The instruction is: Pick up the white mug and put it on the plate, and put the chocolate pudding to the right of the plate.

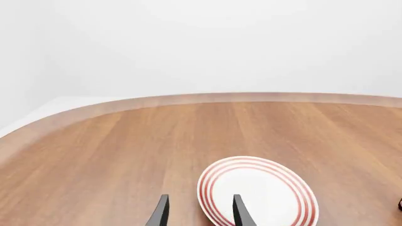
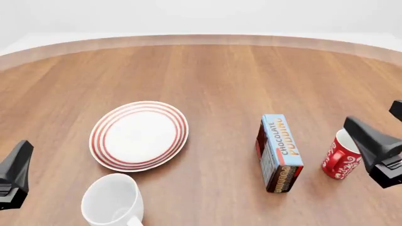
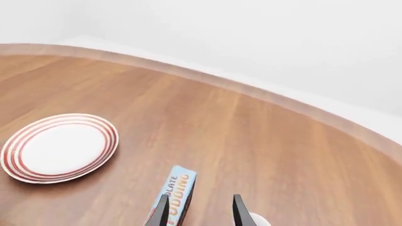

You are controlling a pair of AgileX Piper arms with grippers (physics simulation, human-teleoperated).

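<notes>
The white mug [image 2: 113, 200] stands near the front edge, just in front of the red-ringed plate [image 2: 139, 135]. The plate is bare. The chocolate pudding [image 2: 279, 153] stands on its side to the right of the plate, a gap between them. My left gripper [image 2: 16, 174] is at the front left, left of the white mug; in the left wrist view it [image 1: 199, 214] is open and empty, with the plate [image 1: 257, 190] ahead. My right gripper [image 2: 375, 149] hovers at the far right; in its wrist view it [image 3: 199, 214] is open and empty above the pudding [image 3: 176, 193].
A red mug with white swirls [image 2: 341, 155] stands right of the pudding, close under my right gripper. The wooden table [image 2: 220, 75] has a curved far edge, with a white wall behind it.
</notes>
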